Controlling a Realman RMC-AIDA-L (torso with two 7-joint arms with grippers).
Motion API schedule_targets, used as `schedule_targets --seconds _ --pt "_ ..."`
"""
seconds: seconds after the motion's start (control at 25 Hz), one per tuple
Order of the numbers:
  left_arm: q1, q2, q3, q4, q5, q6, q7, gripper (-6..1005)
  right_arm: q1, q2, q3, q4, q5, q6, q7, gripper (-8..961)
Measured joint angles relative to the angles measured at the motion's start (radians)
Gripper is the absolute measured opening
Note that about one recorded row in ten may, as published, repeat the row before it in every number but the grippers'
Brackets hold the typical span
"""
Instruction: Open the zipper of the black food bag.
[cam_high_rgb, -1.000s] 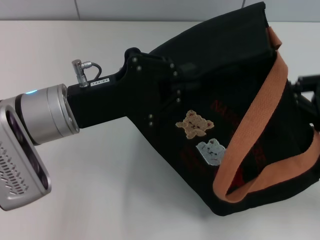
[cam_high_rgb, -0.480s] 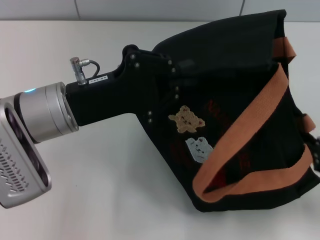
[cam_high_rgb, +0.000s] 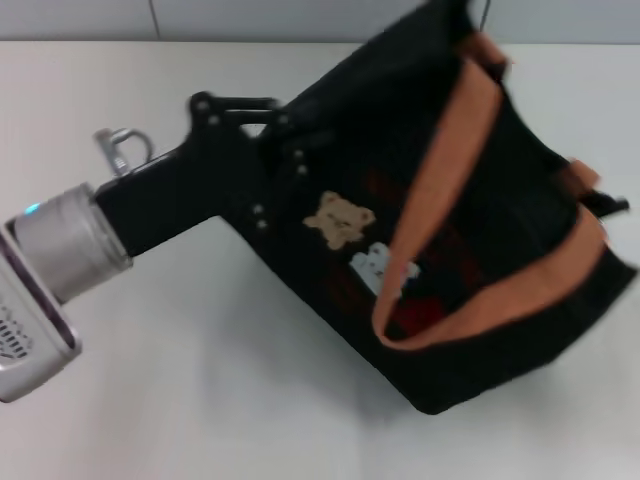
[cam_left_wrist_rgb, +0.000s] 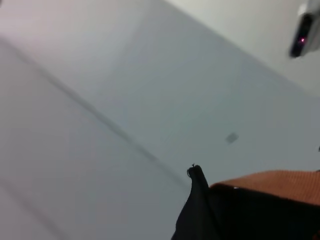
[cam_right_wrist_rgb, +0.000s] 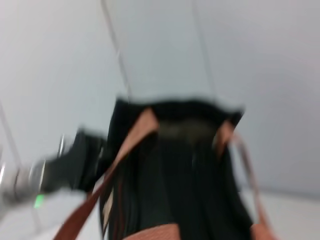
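The black food bag (cam_high_rgb: 470, 230) lies tilted on the white table (cam_high_rgb: 200, 380), its bear patches (cam_high_rgb: 340, 220) and orange handles (cam_high_rgb: 440, 170) facing up. My left gripper (cam_high_rgb: 285, 150) comes in from the left and is shut on the bag's upper left end, its tips buried in the black fabric. The left wrist view shows only a corner of that fabric (cam_left_wrist_rgb: 197, 200) and an orange handle (cam_left_wrist_rgb: 280, 182). The right wrist view sees the bag (cam_right_wrist_rgb: 175, 165) end-on. The zipper cannot be made out. My right gripper (cam_high_rgb: 608, 205) is out of the head view.
The silver wrist section of my left arm (cam_high_rgb: 60, 240) crosses the table's left part. A pale wall (cam_high_rgb: 300, 18) runs along the table's far edge.
The left gripper has moved left and slightly back, taking the bag with it. The bag has swung round, its handles now nearer the middle. The right gripper has now left the head view.
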Motion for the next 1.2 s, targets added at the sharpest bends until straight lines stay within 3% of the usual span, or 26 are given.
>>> schedule_targets --seconds 0.16,0.24,0.4,0.84,0.92,1.0,1.04,1.08,1.2 --pt "-0.044 -0.001 0.005 -0.289 -0.22 0.058 0.041 99 -0.001 0.003 0.034 0.04 0.059 0.003 0.0 252" --pt "-0.082 -0.001 0.004 -0.491 -0.343 0.145 0.017 98 0.013 0.003 0.036 0.072 0.065 0.004 -0.006 321" --pt "-0.091 -0.001 0.005 -0.611 -0.359 0.227 0.009 109 0.03 0.007 0.031 0.089 0.067 0.006 -0.016 447" --pt "0.0 0.005 0.033 -0.63 -0.342 0.352 -0.113 175 0.063 0.023 -0.034 0.114 0.055 -0.022 -0.056 800" --pt "0.006 0.008 0.034 -0.629 -0.341 0.38 -0.134 256 0.063 0.023 -0.042 0.114 0.054 -0.034 -0.067 801" --pt "0.014 0.022 0.031 -0.624 -0.334 0.438 -0.191 337 0.06 0.023 -0.054 0.114 0.054 -0.065 -0.089 802" --pt "0.016 0.045 0.03 -0.618 -0.324 0.491 -0.246 377 0.057 0.023 -0.061 0.114 0.055 -0.099 -0.109 802" --pt "0.016 0.045 0.03 -0.618 -0.324 0.491 -0.246 424 0.057 0.023 -0.061 0.114 0.055 -0.099 -0.109 802" --pt "0.018 0.087 0.032 -0.585 -0.256 0.558 -0.321 567 0.06 0.022 -0.101 0.114 0.052 -0.134 -0.121 802"
